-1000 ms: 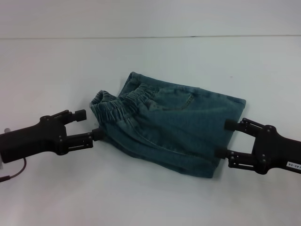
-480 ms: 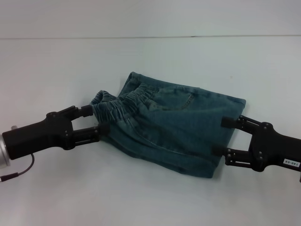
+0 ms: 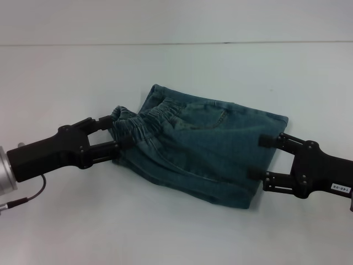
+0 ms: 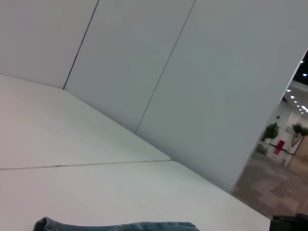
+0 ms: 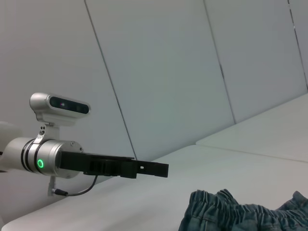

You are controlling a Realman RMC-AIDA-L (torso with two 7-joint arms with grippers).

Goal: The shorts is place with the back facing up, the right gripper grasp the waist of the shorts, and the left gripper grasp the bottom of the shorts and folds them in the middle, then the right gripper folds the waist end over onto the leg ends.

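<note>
Blue denim shorts (image 3: 204, 146) lie on the white table (image 3: 66, 83), folded lengthwise, with the elastic waistband (image 3: 140, 124) at the left and the leg ends at the right. My left gripper (image 3: 115, 133) is open, its fingers above the bunched waistband end. My right gripper (image 3: 258, 159) is open too, its fingers above the right edge of the shorts. The right wrist view shows the waistband (image 5: 231, 209) and the left gripper (image 5: 163, 169) beside it. A strip of the shorts (image 4: 120, 225) shows in the left wrist view.
The white tabletop spreads on all sides of the shorts, and its far edge (image 3: 176, 43) meets a plain wall. A cable (image 3: 25, 197) hangs under the left arm near the table's front left.
My left gripper has moved right, from just short of the waistband to above its end. The right gripper has shifted slightly left over the shorts' edge. The shorts have not moved.
</note>
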